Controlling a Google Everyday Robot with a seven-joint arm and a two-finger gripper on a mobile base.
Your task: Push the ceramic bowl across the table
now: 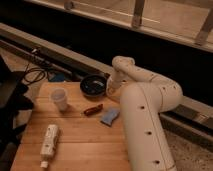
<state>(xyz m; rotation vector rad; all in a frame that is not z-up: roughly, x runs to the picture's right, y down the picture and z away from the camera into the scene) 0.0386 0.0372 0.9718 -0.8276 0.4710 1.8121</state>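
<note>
Glossy black ceramic: the ceramic bowl is what I see first, round and shallow, dark inside with a few pale glints.
Bowl axis: being round, it has no long axis and no heading that I can read; it sits upright, mouth up.
Bowl place: on the table, at about 12 o'clock from the tabletop's middle, close against the far edge.
Gripper: the gripper is at the bowl's 3 o'clock side, low by its rim; I cannot tell whether it touches.
Tool state: the fingers are hidden against the arm's pale wrist, so I cannot tell if they are spread or pressed together.
Arm: thick, smooth, cream-coloured links with small dark holes rise along the table's right side and bend over toward the bowl.
Edges: the far edge runs just behind the bowl; the left edge lies well off toward 9 o'clock.
Open room: bare wood lies at the bowl's 9 o'clock, along the far edge; toward 6 o'clock the way is partly taken.
Cup: a small translucent white cup stands upright at the bowl's 8 o'clock, apart from it.
Brown item: a small reddish-brown oblong thing lies at the bowl's 6 o'clock, tilted.
Blue item: a soft-looking pale blue piece lies just beside it, toward 5 o'clock.
White bottle: a white bottle lies on its side near the table's front-left part.
Table surface: light-brown wood, plank grain showing.
</note>
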